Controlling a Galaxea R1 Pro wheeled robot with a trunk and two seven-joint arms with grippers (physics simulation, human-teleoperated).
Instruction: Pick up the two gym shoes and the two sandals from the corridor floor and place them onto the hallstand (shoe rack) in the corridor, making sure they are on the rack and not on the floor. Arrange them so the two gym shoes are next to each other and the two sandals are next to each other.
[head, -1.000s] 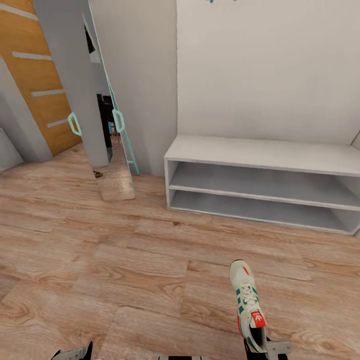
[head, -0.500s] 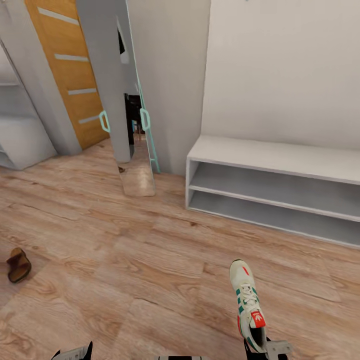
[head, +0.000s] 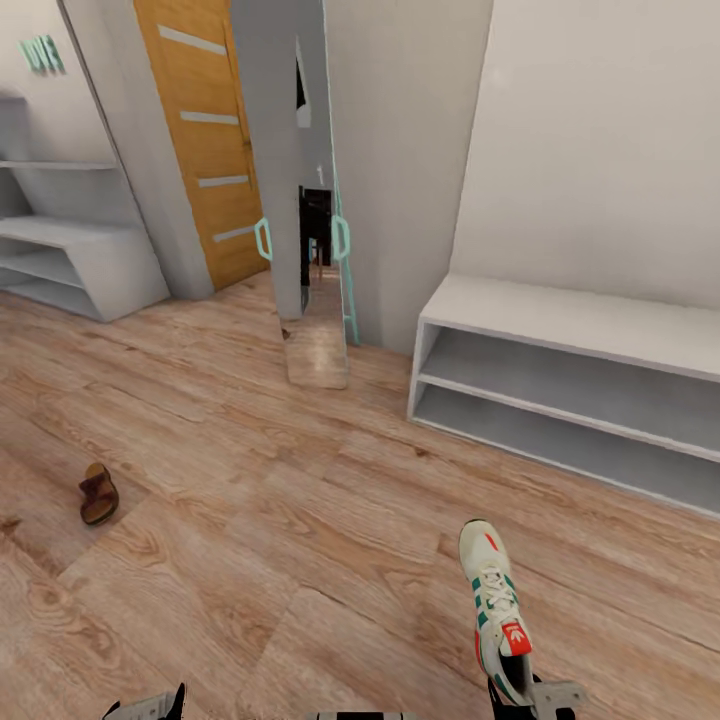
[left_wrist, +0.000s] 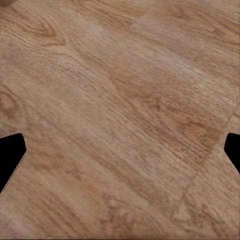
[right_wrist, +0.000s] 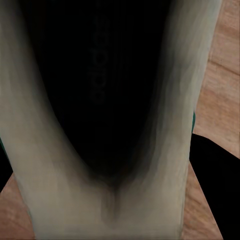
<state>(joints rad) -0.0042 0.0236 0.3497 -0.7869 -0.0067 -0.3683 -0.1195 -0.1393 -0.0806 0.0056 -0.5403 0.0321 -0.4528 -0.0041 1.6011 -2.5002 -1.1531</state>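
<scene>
Sneaker (head: 497, 607): one, heel clamped in right gripper (head: 530, 695) at 5 o'clock, toe up. One sandal (head: 98, 493) on floor (head: 250, 520) at 8 o'clock. Rack (head: 80, 262) at 10 o'clock, shelves bare. Left gripper (head: 145, 706) spread wide, holds nothing.

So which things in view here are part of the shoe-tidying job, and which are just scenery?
Job:
- gym shoe, held in the right gripper
- sandal on the corridor floor
- hallstand, far left

Scenery:
- plain white shelf unit
- standing mirror
- wooden door
</scene>
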